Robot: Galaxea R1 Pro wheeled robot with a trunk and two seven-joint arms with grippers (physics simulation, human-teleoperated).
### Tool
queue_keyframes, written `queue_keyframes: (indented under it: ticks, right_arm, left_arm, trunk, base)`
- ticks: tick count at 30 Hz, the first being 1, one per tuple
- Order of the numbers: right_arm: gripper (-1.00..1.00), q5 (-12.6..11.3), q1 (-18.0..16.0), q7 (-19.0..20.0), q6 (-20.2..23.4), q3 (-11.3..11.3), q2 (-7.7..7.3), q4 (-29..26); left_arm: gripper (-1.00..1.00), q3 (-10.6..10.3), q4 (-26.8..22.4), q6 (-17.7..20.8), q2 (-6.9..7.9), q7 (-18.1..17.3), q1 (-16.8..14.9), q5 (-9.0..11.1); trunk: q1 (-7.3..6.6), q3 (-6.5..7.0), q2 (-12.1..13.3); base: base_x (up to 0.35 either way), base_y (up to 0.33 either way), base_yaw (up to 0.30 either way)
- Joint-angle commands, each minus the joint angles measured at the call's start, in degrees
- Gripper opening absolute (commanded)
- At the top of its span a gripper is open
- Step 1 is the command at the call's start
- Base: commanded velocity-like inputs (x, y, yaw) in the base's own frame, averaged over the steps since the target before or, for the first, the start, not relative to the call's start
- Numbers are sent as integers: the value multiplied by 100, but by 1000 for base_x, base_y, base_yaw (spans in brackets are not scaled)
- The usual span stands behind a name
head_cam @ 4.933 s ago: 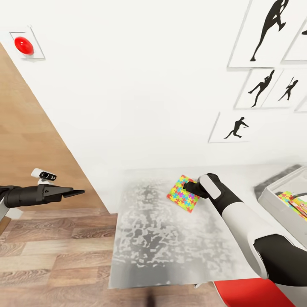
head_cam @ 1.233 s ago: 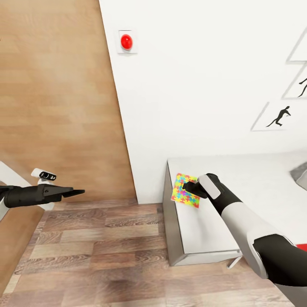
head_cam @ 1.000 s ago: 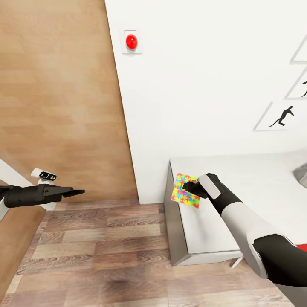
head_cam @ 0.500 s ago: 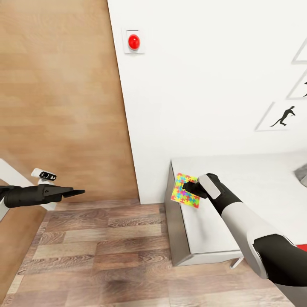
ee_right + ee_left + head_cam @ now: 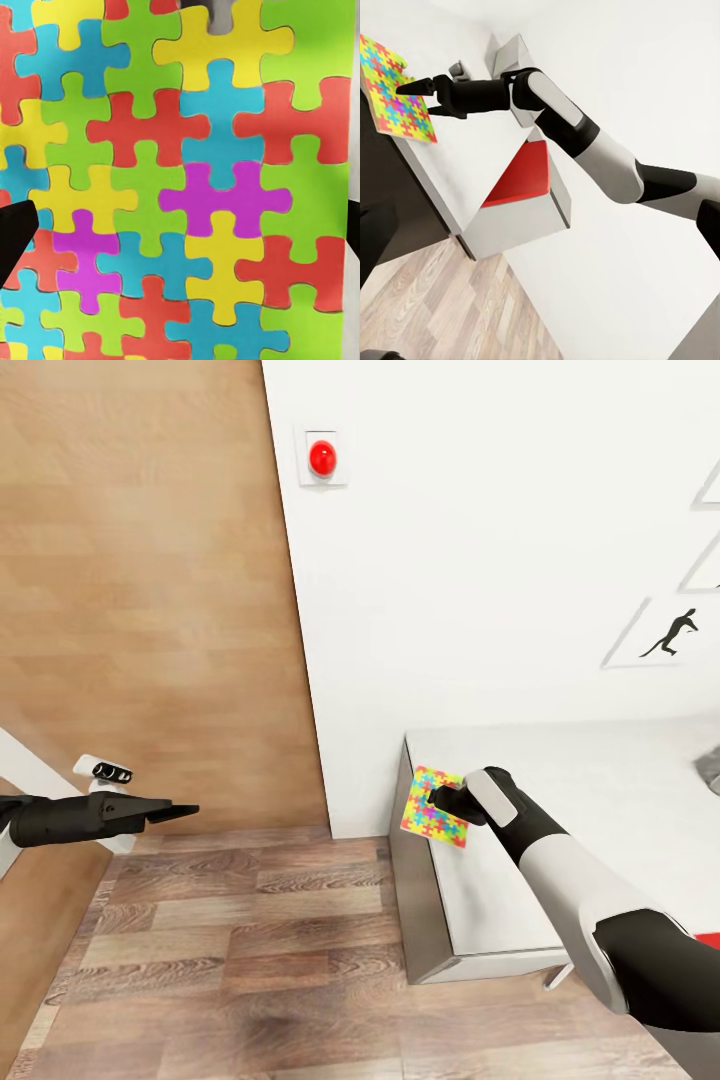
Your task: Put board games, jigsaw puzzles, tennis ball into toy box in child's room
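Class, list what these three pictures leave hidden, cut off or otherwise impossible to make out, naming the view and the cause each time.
1. Head view: the table runs off the right edge, so its far end is cut off.
2. Head view: the right hand covers part of the jigsaw puzzle.
3. Right wrist view: the puzzle is so close that what lies behind it is hidden.
4. Head view: the left hand is seen side-on, so any gap between its fingers is unreadable.

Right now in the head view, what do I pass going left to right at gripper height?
Left gripper → wooden wall panel → jigsaw puzzle → right gripper holding it, over the table.
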Motion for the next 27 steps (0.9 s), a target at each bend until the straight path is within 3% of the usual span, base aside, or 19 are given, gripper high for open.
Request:
queue_keyframes:
  ticks: [1, 9, 17, 19, 22, 27]
  right_arm:
    - [100, -165, 1, -44, 0, 49, -6, 20]
    - [100, -165, 1, -44, 0, 49, -32, -72]
    - [100, -174, 124, -101, 52, 3, -180, -1257]
    - [100, -191, 156, -103, 67, 3, -298, -1492]
    - [100, -207, 177, -106, 137, 5, -405, -1653]
    - [100, -209, 204, -106, 194, -1, -440, -1701]
  left_arm:
    - [100, -16, 1, 61, 6, -28, -7, 3]
    - [100, -16, 0, 61, 2, -28, -5, 3]
    - [100, -16, -1, 61, 1, -28, -8, 3]
    - [100, -16, -1, 61, 1, -28, -7, 3]
    - [100, -16, -1, 61, 1, -28, -5, 3]
    - [100, -16, -1, 61, 1, -28, -7, 3]
  trunk:
    - [5, -11, -7]
    - [5, -11, -7]
    - [5, -11, -7]
    - [5, -11, -7]
    - [5, -11, -7]
    - [5, -11, -7]
  base:
    - [0, 0, 0]
    - [0, 0, 0]
    - [0, 0, 0]
    - [0, 0, 0]
    - [0, 0, 0]
    - [0, 0, 0]
